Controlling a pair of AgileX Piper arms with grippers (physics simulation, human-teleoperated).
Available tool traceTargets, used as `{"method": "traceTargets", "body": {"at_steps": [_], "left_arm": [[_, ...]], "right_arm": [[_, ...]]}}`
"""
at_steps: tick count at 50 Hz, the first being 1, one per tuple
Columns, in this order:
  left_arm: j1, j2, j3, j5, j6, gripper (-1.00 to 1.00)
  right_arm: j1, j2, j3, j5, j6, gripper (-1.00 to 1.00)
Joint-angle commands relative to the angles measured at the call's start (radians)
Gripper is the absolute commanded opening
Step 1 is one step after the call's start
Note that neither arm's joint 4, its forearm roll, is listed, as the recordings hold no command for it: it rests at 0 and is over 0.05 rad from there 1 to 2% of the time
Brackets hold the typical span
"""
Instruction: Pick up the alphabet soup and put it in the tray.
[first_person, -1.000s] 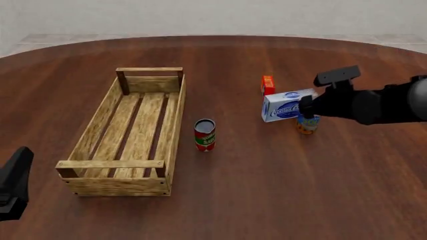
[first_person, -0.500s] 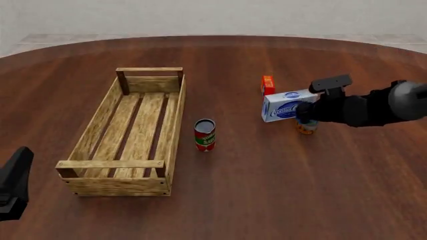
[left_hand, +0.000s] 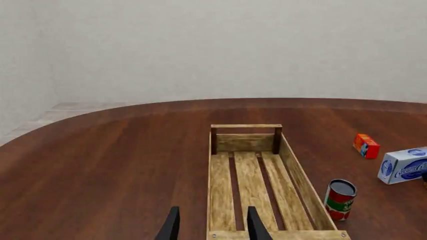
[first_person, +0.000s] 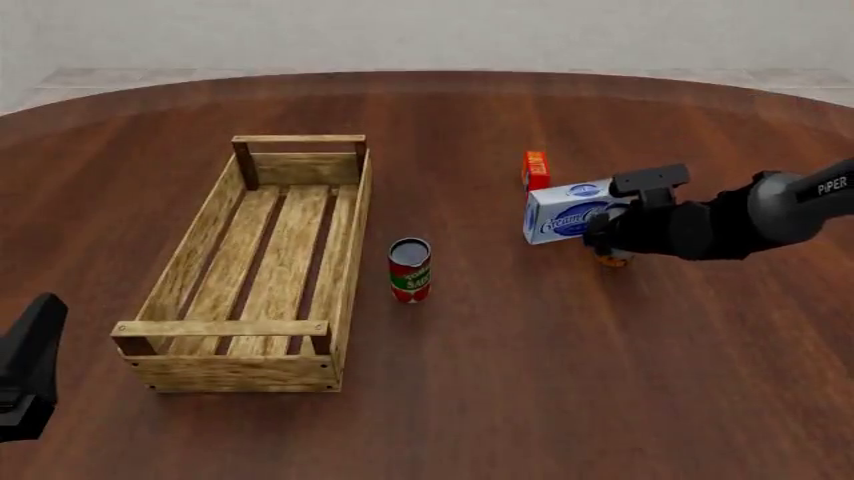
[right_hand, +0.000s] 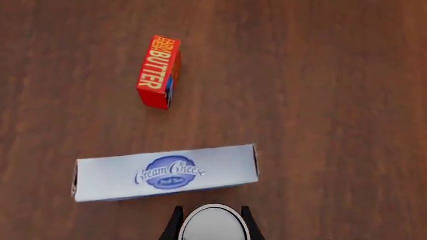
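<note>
Right gripper (first_person: 613, 243) has descended; its open fingers (right_hand: 175, 223) straddle the soup (right_hand: 213, 223). Grasp imminent; left gripper (left_hand: 211, 226) open.

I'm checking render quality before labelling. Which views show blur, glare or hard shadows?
Front view: sharp, flat light, only a faint shadow beside the red can; the soup is mostly hidden by the right gripper. Right wrist view: crisp, box labels readable. Left wrist view: sharp, no glare on the tray.

red-green can (first_person: 410, 270); cream cheese box (first_person: 573, 212); butter box (first_person: 535, 170)
</note>
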Motion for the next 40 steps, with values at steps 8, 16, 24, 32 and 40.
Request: {"method": "traceTargets", "body": {"at_steps": [8,16,24,32,40], "left_arm": [[0.0,0.0,0.0,0.0,0.0,1.0],[0.0,0.0,0.0,0.0,0.0,1.0],[0.0,0.0,0.0,0.0,0.0,1.0],[0.0,0.0,0.0,0.0,0.0,1.0],[0.0,0.0,0.0,0.0,0.0,1.0]], "right_arm": [[-0.003,-0.004,0.014,0.008,-0.005,-1.0],[0.007,-0.088,0.065,0.009,-0.001,-1.0],[0.025,-0.198,0.122,0.023,-0.002,-1.0],[0.048,-0.31,0.16,0.059,0.005,-1.0],[0.074,-0.419,0.186,0.106,-0.001,-1.0]]}}
